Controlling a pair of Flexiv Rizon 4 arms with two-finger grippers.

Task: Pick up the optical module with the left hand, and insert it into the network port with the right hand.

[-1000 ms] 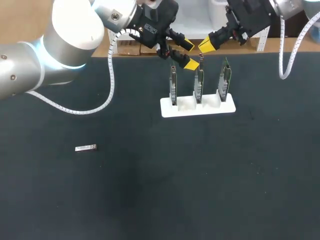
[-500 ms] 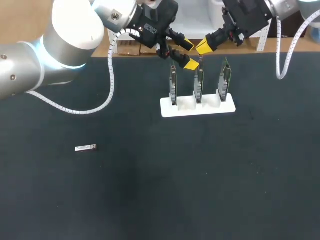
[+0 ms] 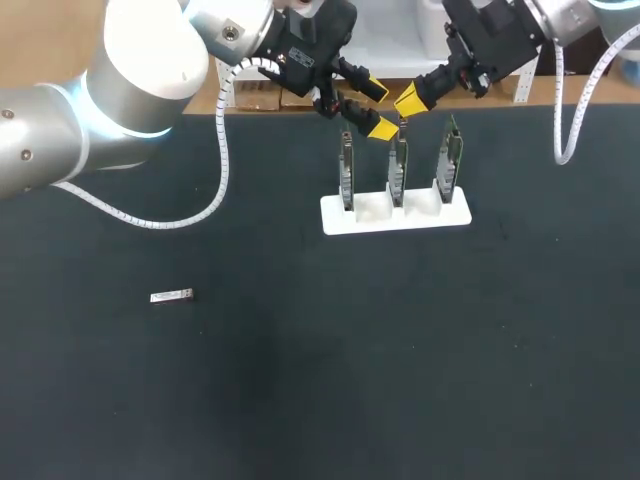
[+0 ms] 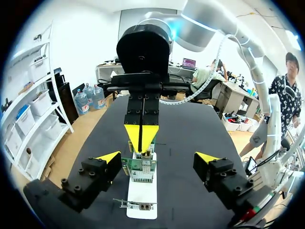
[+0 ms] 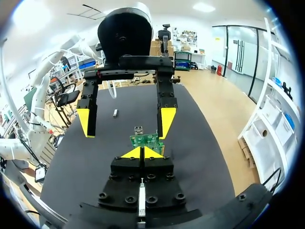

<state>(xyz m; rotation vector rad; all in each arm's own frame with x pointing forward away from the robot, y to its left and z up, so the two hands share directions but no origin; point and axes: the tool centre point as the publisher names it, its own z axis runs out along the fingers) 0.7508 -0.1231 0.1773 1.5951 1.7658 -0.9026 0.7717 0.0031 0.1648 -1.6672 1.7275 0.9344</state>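
One optical module (image 3: 171, 296) lies untouched on the table (image 3: 300, 400) — pickup is done and the right gripper is pushing the other one into the middle board, I judge; my left gripper (image 3: 372, 108) gapes empty beside the card rack (image 3: 400, 218); right gripper (image 3: 410, 100) pinched together, seemingly empty.

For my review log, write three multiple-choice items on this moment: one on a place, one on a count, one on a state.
1. Where is the loose optical module?
A. in a gripper
B. lying on the table, well away from the stand
C. plugged into a board

2. How many boards stand upright in the white stand?
A. two
B. three
C. four

3. The left gripper is:
A. open
B. shut on the module
C. shut on a board

Answers:
1. B, it lies alone on the dark table.
2. B, the head view shows three in a row.
3. A, its yellow tips stand wide apart.
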